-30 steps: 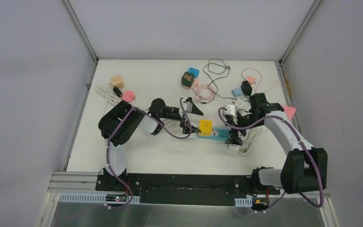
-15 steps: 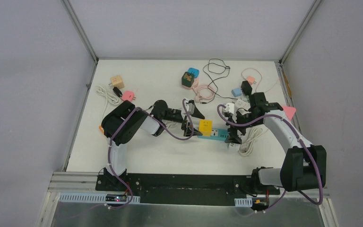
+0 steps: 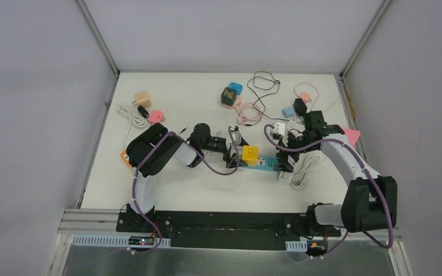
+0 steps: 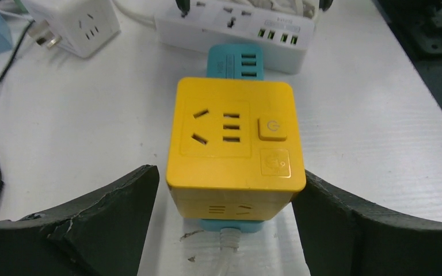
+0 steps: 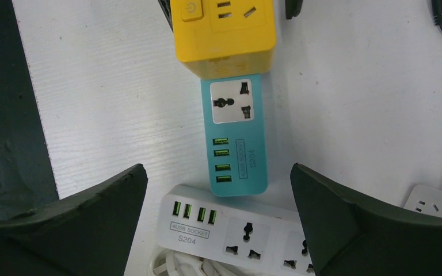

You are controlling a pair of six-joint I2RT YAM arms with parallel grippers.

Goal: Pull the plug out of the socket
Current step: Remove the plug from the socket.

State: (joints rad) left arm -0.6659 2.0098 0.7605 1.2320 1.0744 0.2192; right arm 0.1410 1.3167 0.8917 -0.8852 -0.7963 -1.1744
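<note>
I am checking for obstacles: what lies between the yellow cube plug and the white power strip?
In the right wrist view, only the free end of the teal strip lies there, with one empty socket and four green USB ports.

Yellow cube plug flanked by the left gripper's fingers is smooth satin plastic; teal socket strip beneath it glossy plastic; fingers matt black, rough-edged; table white, finely ribbed.
</note>
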